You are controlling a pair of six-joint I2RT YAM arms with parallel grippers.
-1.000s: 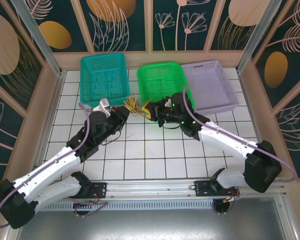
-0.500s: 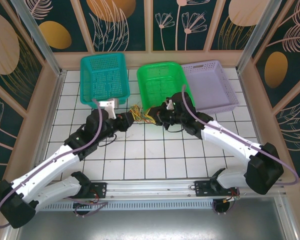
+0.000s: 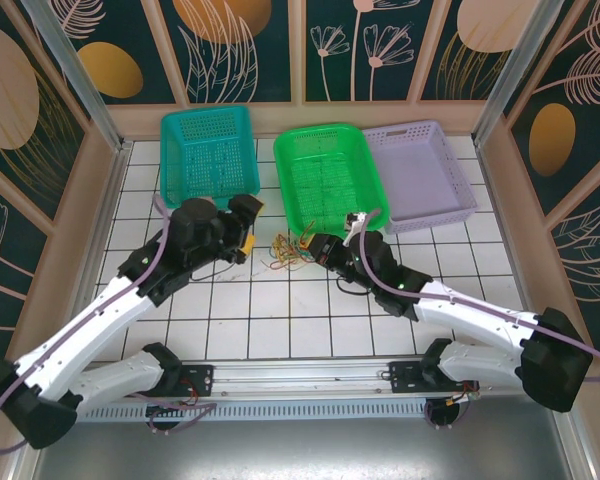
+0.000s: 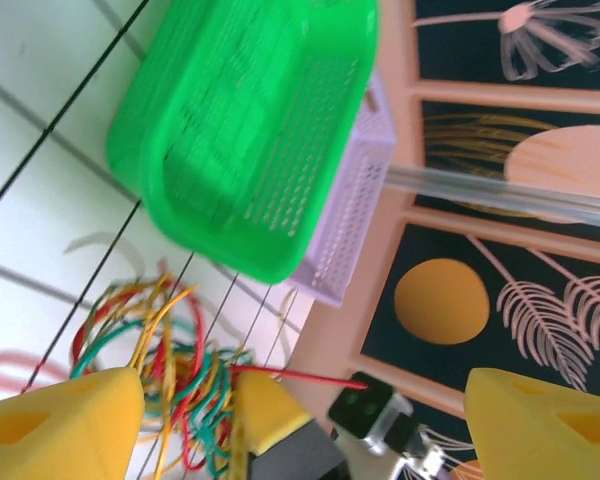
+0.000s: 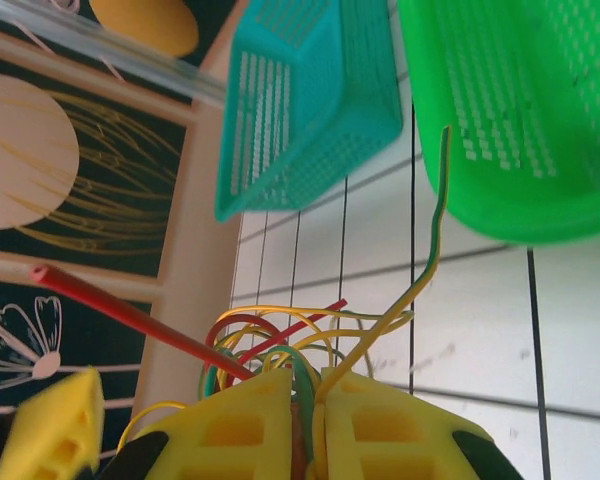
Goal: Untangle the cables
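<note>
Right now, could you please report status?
Left gripper open. Right gripper shut on thin red, green and yellow cables. Green plastic basket just beyond.

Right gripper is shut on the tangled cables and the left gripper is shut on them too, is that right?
No, one thing is off. The right gripper is shut on the cables, but the left gripper is open, its yellow fingers standing wide apart in the left wrist view.

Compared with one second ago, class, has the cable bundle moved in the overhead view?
Yes. The cable bundle has shifted down the frame, farther from the green basket.
</note>
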